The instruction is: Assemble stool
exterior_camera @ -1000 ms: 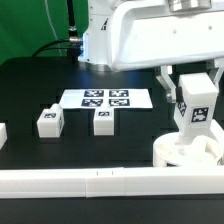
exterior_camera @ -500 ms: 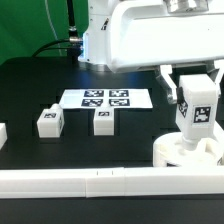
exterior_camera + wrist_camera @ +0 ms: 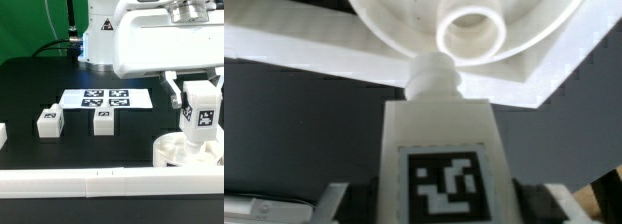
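The white round stool disc lies at the exterior view's right, against the front rail. My gripper is shut on a white tagged block leg and holds it upright just above the disc. In the wrist view the leg fills the middle between my fingers, and its peg tip sits close to a socket hole in the disc. Two more tagged legs lie on the black table in front of the marker board.
The marker board lies flat at the table's middle. Long white rail bars run along the front edge. A small white block sits at the exterior view's left edge. The robot's white base stands behind.
My gripper and the held leg have shifted slightly to the exterior view's right over the disc. The two loose legs have not moved.
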You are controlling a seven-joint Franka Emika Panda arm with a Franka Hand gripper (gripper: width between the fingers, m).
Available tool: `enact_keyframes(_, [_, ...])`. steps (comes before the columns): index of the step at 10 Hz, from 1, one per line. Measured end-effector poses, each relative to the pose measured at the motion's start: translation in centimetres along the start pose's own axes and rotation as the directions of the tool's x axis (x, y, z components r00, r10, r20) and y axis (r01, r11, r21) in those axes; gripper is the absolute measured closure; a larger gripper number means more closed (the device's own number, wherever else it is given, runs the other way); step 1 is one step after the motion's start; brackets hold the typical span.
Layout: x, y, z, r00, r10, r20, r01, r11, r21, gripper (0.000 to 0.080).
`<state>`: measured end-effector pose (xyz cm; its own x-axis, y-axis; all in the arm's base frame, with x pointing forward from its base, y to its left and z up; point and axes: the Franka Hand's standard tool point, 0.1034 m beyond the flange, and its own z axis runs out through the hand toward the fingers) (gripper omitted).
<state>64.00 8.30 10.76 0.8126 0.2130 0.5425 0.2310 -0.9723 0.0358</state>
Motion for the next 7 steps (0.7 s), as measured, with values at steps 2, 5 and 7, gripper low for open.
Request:
enact_keyframes(2, [-0.4, -0.5, 0.3, 1.0, 0.0, 0.005, 0.0, 1.0, 0.006, 0.0463])
enact_keyframes(5, [-0.7, -1.2, 0.6, 1.0, -0.006, 0.012, 0.006, 1.0, 0.014, 0.0463])
enact_keyframes(7, [-1.0, -1.8, 0.9, 1.0, -0.011, 0.018, 0.011, 1.0, 0.021, 0.0463])
